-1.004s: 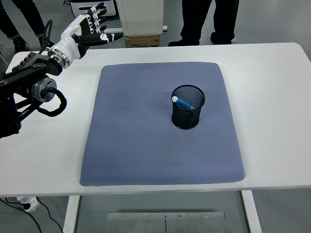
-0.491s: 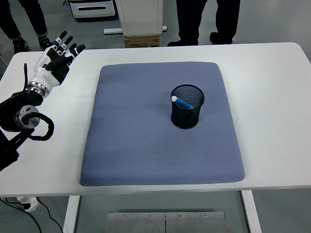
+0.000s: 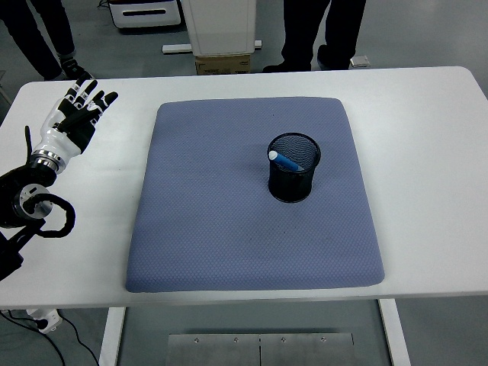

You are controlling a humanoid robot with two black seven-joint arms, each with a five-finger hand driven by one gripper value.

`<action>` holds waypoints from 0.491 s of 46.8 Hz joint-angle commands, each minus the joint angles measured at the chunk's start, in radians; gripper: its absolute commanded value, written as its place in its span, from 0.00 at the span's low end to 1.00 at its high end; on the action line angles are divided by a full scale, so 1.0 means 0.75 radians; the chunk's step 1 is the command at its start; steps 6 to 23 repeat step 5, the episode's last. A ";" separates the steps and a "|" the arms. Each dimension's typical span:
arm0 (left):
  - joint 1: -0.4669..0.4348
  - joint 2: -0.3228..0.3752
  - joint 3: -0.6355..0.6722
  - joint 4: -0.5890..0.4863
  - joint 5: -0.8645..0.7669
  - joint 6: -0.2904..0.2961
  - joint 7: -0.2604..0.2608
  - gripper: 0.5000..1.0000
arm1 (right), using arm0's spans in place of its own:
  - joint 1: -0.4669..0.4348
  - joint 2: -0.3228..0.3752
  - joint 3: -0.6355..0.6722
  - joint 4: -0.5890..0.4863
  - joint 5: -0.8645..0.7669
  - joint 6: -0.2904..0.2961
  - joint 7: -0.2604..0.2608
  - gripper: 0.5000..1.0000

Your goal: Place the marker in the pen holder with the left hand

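A blue marker with a white cap [image 3: 285,159] stands slanted inside the black mesh pen holder [image 3: 293,169], which sits right of centre on the blue-grey mat [image 3: 252,194]. My left hand [image 3: 74,116] is over the white table at the far left, well away from the holder, fingers spread and empty. The right arm is out of view.
The mat covers the middle of the white table [image 3: 427,152]. People's legs [image 3: 309,30] stand behind the far edge, next to a white cabinet with a cardboard box [image 3: 221,38].
My left arm has drawn back toward the left edge and lowered; the hand moved from the far left corner down and nearer. The marker and holder have not moved.
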 commanded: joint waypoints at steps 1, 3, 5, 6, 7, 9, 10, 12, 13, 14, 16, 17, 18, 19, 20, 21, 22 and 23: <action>0.003 0.001 -0.005 0.000 -0.001 0.000 0.000 1.00 | 0.000 0.000 0.003 0.000 0.000 -0.003 0.002 1.00; 0.005 0.001 -0.007 0.000 -0.001 0.000 0.000 1.00 | 0.000 0.000 0.001 0.000 0.000 -0.003 0.002 1.00; 0.009 0.003 -0.007 0.000 -0.001 0.000 0.000 1.00 | -0.002 0.000 0.005 0.000 0.004 -0.003 0.002 1.00; 0.009 0.003 -0.007 0.000 -0.001 0.000 0.000 1.00 | -0.002 0.000 0.005 0.000 0.004 -0.003 0.002 1.00; 0.009 0.003 -0.007 0.000 -0.001 0.000 0.000 1.00 | -0.002 0.000 0.005 0.000 0.004 -0.003 0.002 1.00; 0.009 0.003 -0.007 0.000 -0.001 0.000 0.000 1.00 | -0.002 0.000 0.005 0.000 0.004 -0.003 0.002 1.00; 0.009 0.003 -0.007 0.000 -0.001 0.000 0.000 1.00 | -0.002 0.000 0.005 0.000 0.004 -0.003 0.002 1.00; 0.009 0.003 -0.007 0.000 -0.001 0.000 0.000 1.00 | -0.002 0.000 0.005 0.000 0.004 -0.003 0.002 1.00; 0.009 0.003 -0.007 0.000 -0.001 0.000 0.000 1.00 | -0.002 0.000 0.005 0.000 0.004 -0.003 0.002 1.00; 0.009 0.003 -0.007 0.000 -0.001 0.000 0.000 1.00 | -0.002 0.000 0.005 0.000 0.004 -0.003 0.002 1.00; 0.009 0.003 -0.007 0.000 -0.001 0.000 0.000 1.00 | -0.002 0.000 0.005 0.000 0.004 -0.003 0.002 1.00; 0.009 0.003 -0.007 0.000 -0.001 0.000 0.000 1.00 | -0.002 0.000 0.005 0.000 0.004 -0.003 0.002 1.00; 0.009 0.003 -0.007 0.000 -0.001 0.000 0.000 1.00 | -0.002 0.000 0.005 0.000 0.004 -0.003 0.002 1.00; 0.009 0.003 -0.007 0.000 -0.001 0.000 0.000 1.00 | -0.002 0.000 0.005 0.000 0.004 -0.003 0.002 1.00; 0.009 0.003 -0.007 0.000 -0.001 0.000 0.000 1.00 | -0.002 0.000 0.005 0.000 0.004 -0.003 0.002 1.00; 0.009 0.003 -0.007 0.000 -0.001 0.000 0.000 1.00 | -0.002 0.000 0.005 0.000 0.004 -0.003 0.002 1.00; 0.009 0.003 -0.007 0.000 -0.001 0.000 0.000 1.00 | -0.002 0.000 0.005 0.000 0.004 -0.003 0.002 1.00; 0.009 0.003 -0.007 0.000 -0.001 0.000 0.000 1.00 | -0.002 0.000 0.005 0.000 0.004 -0.003 0.002 1.00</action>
